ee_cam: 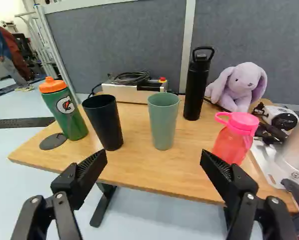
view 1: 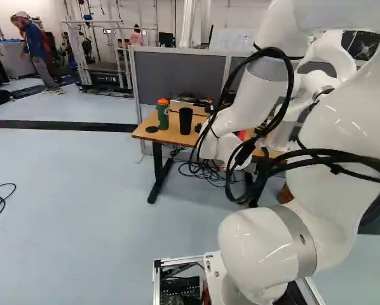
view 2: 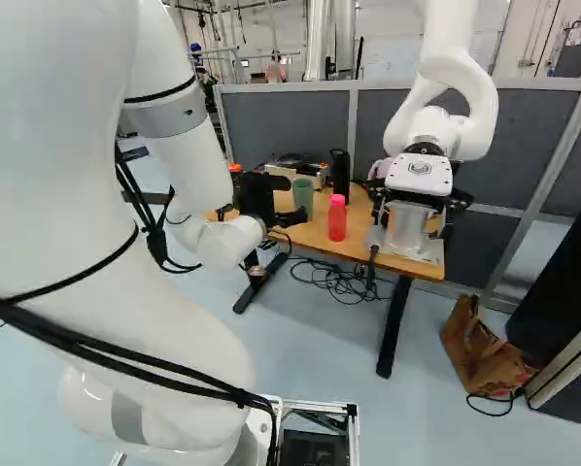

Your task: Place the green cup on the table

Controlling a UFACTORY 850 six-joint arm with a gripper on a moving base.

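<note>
My gripper [view 2: 289, 200] is at the near side of the wooden table [view 2: 368, 248] in the right base view. The wrist view shows the gripper [ee_cam: 154, 162] open, its fingers wide apart with nothing between them. Ahead of that gap the pale green cup [ee_cam: 163, 120] stands upright on the table [ee_cam: 144, 167]. In the right base view the green cup [view 2: 302, 197] shows just beyond the gripper. My arm hides it in the left base view.
Beside the green cup are a black cup [ee_cam: 103, 122], black bottle [ee_cam: 197, 85] and pink bottle [ee_cam: 234, 137]. A green bottle with orange lid [ee_cam: 67, 110], control box [ee_cam: 132, 92] and plush rabbit [ee_cam: 239, 86] also stand there. Another robot [view 2: 436, 126] is at the table's right end.
</note>
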